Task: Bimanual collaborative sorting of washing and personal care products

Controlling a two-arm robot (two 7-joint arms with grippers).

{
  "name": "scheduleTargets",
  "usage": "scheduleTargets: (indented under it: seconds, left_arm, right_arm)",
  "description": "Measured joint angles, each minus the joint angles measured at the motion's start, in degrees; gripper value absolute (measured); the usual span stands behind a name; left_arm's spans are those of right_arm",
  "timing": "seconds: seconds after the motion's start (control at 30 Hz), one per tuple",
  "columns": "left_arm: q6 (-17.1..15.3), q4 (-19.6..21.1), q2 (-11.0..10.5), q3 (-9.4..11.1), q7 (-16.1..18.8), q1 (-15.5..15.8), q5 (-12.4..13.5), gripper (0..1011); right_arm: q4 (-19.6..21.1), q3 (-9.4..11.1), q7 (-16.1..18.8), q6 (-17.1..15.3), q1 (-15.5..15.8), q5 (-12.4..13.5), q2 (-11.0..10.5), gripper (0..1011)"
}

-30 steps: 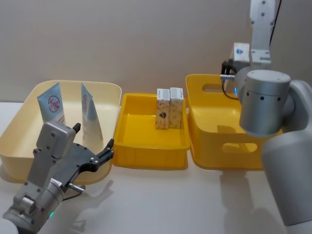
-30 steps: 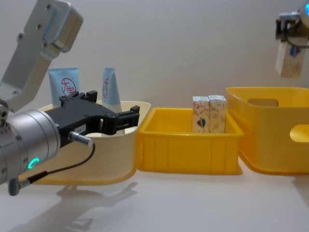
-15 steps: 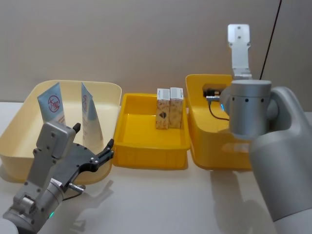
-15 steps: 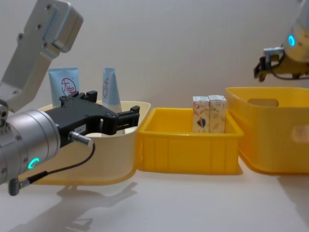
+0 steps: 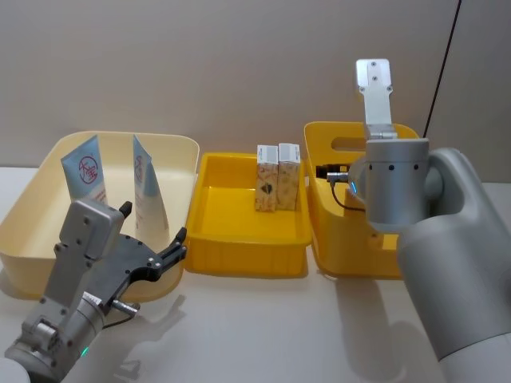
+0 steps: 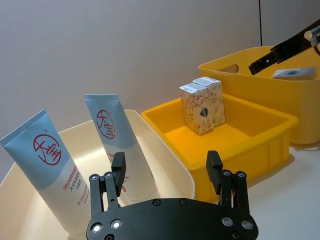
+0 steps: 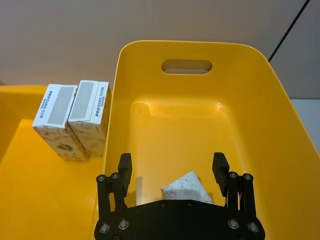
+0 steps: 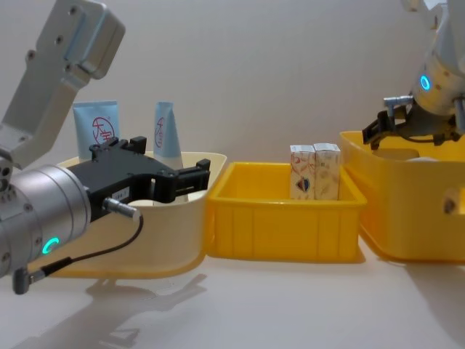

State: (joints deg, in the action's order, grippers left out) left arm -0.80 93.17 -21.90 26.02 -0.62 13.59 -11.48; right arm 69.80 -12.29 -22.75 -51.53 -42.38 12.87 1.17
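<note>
Hovering over the deep yellow plastic bin with handle cut-outs (image 7: 280, 115) on the robot's right, the right gripper (image 7: 172, 159) has its fingers spread wide with nothing between them. Directly beneath it a small whitish carton with patterned print (image 7: 187, 189) lies askew inside that bin, apart from both fingers. Whether it rests on the floor of the bin or is dropping, I cannot tell.

From where I stand the step in hand is the handling of this one carton. It is a set-down, and the carton has been let go. If it has to be picked up again, that calls for a straight descent with the fingers lined up across the carton's narrow faces. It lies tilted, so it could pivot or slip when squeezed.

The left gripper (image 6: 166, 156) hangs low at the front left, near the front wall of the wide cream plastic bin (image 5: 36, 199). Its jaws are apart and empty, and it looks to be waiting.

The cream bin holds a pale blue squeeze tube with a red circle logo (image 5: 85, 171) and a second blue tube (image 5: 146, 187). Both stand upright, a little apart. The shallow yellow plastic tray (image 5: 247, 259) in the middle holds two upright patterned cartons (image 5: 277, 177), touching side by side at its far wall.
</note>
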Motion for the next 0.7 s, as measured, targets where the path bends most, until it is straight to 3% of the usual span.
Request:
scheduleTargets:
  seconds: [0.7]
  left_arm:
    - [0.00,0.00,0.00,0.00,0.00,0.00,0.00,1003]
  right_arm:
    - [-1.37,-0.09,0.40,-0.90,-0.34,0.16,0.25,1001]
